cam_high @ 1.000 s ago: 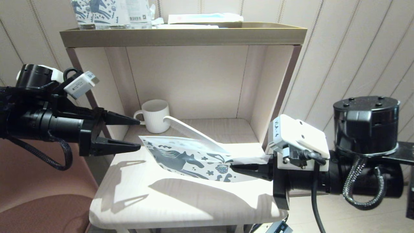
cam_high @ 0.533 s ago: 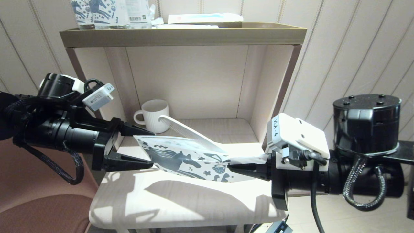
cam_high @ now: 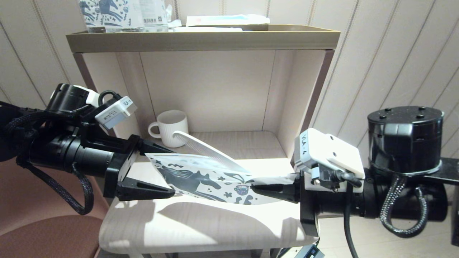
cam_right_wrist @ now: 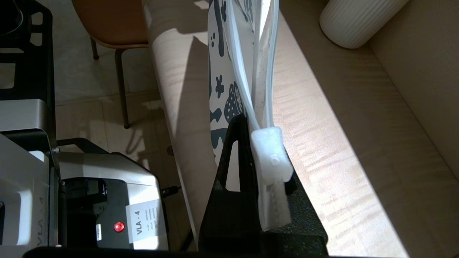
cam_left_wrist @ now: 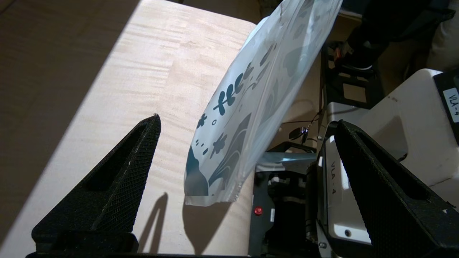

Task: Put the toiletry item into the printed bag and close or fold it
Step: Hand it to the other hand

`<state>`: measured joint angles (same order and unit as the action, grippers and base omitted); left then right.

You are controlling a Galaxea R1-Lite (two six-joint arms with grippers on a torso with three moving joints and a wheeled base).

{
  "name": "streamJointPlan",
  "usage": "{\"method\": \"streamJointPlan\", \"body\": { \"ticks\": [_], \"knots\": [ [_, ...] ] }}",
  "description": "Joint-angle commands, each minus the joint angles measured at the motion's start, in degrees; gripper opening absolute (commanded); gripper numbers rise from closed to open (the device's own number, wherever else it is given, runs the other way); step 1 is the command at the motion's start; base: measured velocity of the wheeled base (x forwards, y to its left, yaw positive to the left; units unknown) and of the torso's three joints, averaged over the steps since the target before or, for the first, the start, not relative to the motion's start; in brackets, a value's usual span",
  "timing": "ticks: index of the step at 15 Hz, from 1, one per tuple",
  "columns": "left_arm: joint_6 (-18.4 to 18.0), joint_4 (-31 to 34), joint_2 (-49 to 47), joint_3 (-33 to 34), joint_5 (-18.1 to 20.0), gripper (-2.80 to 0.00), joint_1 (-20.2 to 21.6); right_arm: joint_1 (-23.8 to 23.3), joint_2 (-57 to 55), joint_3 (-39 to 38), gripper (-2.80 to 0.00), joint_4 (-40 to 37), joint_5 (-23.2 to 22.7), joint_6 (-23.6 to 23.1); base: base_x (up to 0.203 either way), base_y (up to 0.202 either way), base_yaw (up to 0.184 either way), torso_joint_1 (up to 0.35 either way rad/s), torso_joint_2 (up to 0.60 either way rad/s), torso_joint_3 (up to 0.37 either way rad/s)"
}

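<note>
The right gripper (cam_high: 256,187) is pinching the bag (cam_high: 200,179) at its slider end, holding it above the desk (cam_high: 200,225). The comb (cam_high: 204,148) is sticking out. The left gripper (cam_high: 168,172) fingers are spread open around the bag's far corner.

"VLA - 4" on white camera housing (cam_high: 328,152) of right wrist, head view; same reads in left wrist view. "VLA - 4" also on small label (cam_right_wrist: 145,224) on robot base, right wrist view. Barcode label on upright pack (cam_high: 152,12) atop shelf: unreadable.
</note>
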<state>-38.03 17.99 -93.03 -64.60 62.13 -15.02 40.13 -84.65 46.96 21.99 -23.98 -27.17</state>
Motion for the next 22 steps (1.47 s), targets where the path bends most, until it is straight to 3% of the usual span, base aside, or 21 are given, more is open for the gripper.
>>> {"method": "streamJointPlan", "body": {
  "ticks": [1,11,12,22],
  "knots": [
    [0.0,0.1,0.0,0.0,1.3,0.00,-0.3,0.0,-0.4,0.3,-2.80,0.2,-0.2,-0.2,0.000,0.000,0.000,0.000,0.00,0.000],
    [-0.1,0.2,-1.4,0.2,1.5,0.00,-3.4,0.0,-0.6,0.4,-2.80,0.2,-0.2,-0.2,0.000,0.000,0.000,0.000,0.00,0.000],
    [0.0,0.1,-1.4,0.3,1.5,-2.80,-3.4,0.0,-0.6,0.4,-2.80,0.2,-0.2,-0.2,0.000,0.000,0.000,0.000,0.00,0.000],
    [0.2,0.4,-1.3,0.0,1.7,-2.80,-3.5,0.0,-0.8,0.5,-2.80,0.3,0.0,0.4,0.000,0.000,0.000,0.000,0.00,0.000]
  ]
}}
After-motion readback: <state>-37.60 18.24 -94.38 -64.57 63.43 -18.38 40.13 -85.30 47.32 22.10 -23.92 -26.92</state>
